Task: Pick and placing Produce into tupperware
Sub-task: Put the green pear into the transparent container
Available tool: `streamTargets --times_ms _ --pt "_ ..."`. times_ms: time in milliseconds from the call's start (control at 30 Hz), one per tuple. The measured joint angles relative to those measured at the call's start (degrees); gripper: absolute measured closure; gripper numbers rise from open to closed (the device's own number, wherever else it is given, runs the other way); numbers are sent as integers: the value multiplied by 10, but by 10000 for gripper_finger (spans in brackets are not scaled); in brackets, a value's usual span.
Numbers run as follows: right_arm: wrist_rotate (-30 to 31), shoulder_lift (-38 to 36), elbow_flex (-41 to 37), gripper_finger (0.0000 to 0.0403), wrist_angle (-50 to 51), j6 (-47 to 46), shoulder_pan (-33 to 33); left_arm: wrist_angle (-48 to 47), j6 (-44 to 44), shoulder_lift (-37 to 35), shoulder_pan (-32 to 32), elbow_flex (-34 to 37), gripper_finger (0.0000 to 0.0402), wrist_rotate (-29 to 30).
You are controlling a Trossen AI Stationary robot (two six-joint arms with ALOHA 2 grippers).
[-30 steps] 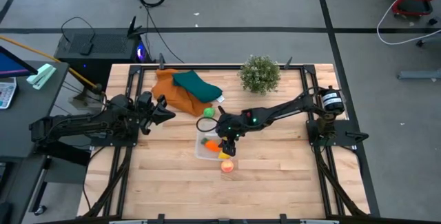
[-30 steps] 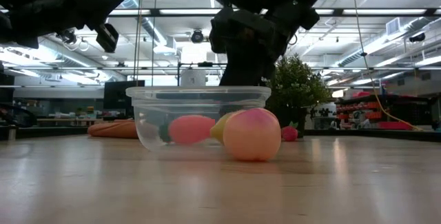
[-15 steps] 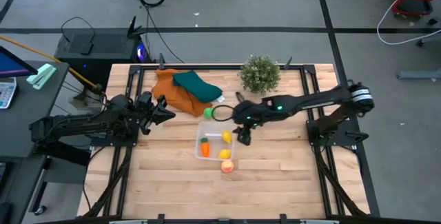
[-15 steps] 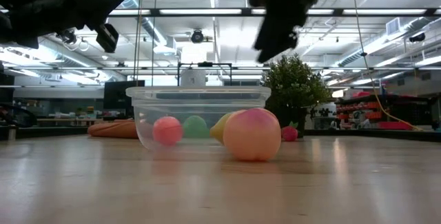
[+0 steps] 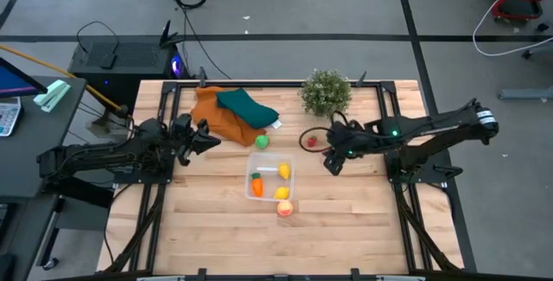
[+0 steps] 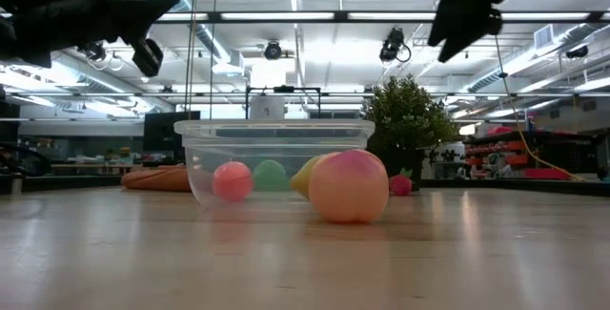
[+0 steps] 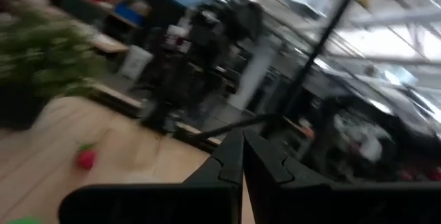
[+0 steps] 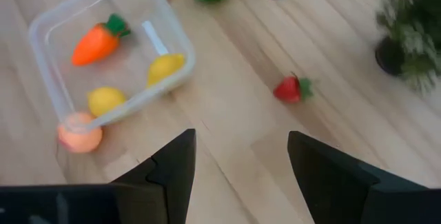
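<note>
The clear tupperware (image 5: 249, 196) stands mid-table and holds an orange carrot (image 8: 96, 41) and two yellow pieces (image 8: 165, 67) (image 8: 105, 100). A peach (image 5: 284, 208) lies on the wood against the tub's near wall. A green piece (image 5: 262, 142) and a red strawberry (image 5: 312, 142) lie on the table beyond the tub. My right gripper (image 5: 333, 162) hangs high to the right of the tub, open, with nothing between its fingers (image 8: 172, 176). My left gripper (image 5: 203, 137) is shut and waits raised at the table's left.
Orange and teal cloths (image 5: 226, 112) lie at the far left of the table. A bushy potted plant (image 5: 327, 92) stands at the far edge, close behind the strawberry. Bare wood stretches along the near side and right of the tub.
My right gripper has risen from just over the tub and swung toward the table's right edge, tipping and rolling as it went, fingers still apart. The carrot it left in the tub has turned about and now lies still.
</note>
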State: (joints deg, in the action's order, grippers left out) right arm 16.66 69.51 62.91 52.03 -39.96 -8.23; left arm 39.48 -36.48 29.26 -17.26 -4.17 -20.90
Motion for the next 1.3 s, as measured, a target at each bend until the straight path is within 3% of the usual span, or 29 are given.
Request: streamTargets --times_ms 133,400,600,833,1100,1300 --pt "28 -12 -35 208 -22 -67 -26 -74 -38 3 0 -15 386 72" --pt "42 4 -48 208 -39 -114 -68 -180 -35 82 0 -133 330 89" --pt "42 5 -48 208 -39 -119 -74 -303 -20 194 0 -270 296 102" --pt "43 1 -48 208 -39 -145 -73 -524 -76 343 -15 -429 276 189" --pt "33 0 -48 194 -39 -146 -73 -569 -88 484 -19 -539 216 181" --pt "28 0 -48 183 -39 -140 -73 -669 -94 582 -15 -611 146 181"
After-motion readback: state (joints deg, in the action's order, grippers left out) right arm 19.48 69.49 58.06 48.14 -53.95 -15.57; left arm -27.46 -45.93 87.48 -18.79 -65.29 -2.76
